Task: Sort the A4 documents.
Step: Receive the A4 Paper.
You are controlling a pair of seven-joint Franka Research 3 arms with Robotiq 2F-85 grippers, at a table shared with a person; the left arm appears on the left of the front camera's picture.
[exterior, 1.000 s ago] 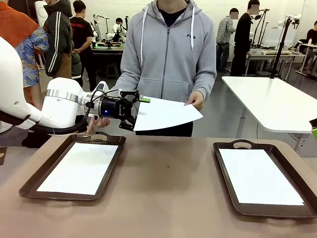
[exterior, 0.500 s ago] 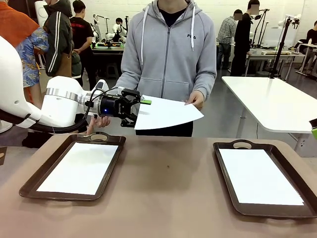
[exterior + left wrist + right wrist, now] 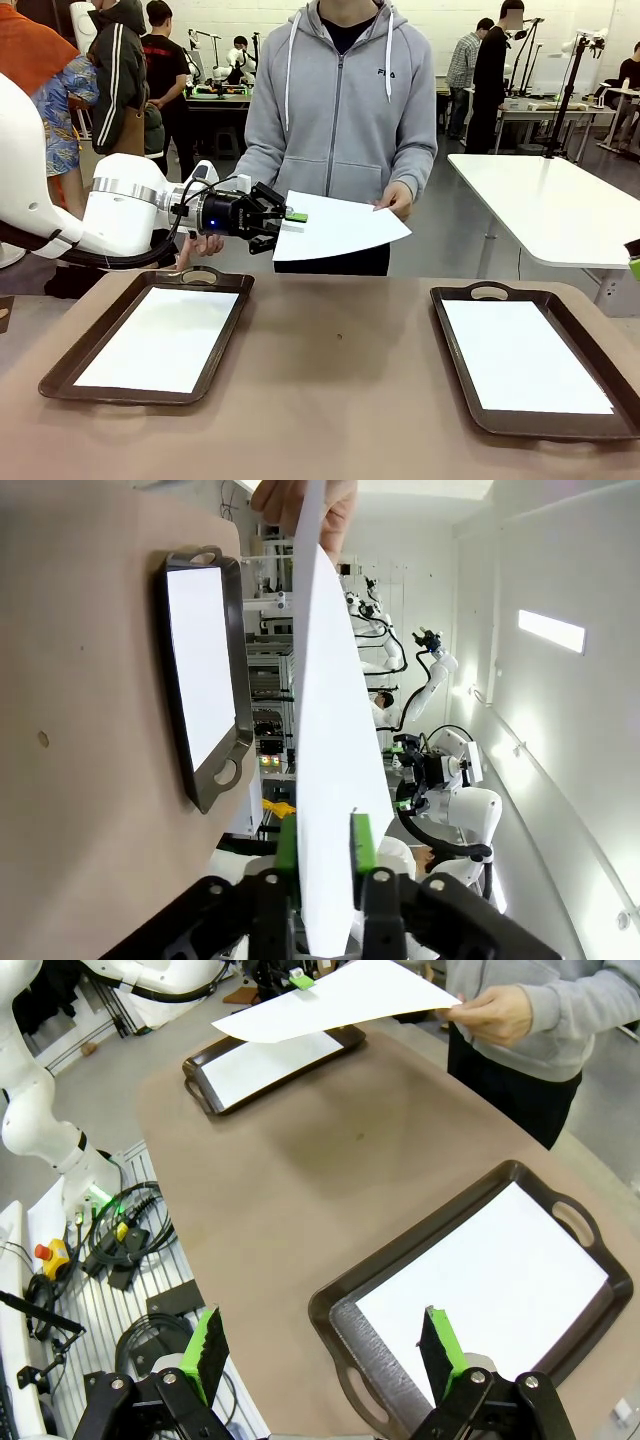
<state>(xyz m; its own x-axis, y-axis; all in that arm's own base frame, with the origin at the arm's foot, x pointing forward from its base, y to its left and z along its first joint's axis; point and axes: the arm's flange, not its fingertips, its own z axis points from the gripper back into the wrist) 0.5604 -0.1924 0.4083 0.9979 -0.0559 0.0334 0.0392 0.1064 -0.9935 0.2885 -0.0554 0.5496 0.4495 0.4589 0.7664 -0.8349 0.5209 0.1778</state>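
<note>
White sheet (image 3: 340, 228) pinched by left claw (image 3: 283, 217) (person's hand (image 3: 395, 203) opposite)

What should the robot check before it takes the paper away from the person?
1. Left gripper jaws shut on the held sheet: ok.
2. Person's hand has let go of the sheet: not ok, it holds the far edge.
3. Left tray has room: ok, one sheet lies flat inside.
4. Right tray has room: ok, likewise.
5. Right gripper out of the way, jaws open: ok.
</note>
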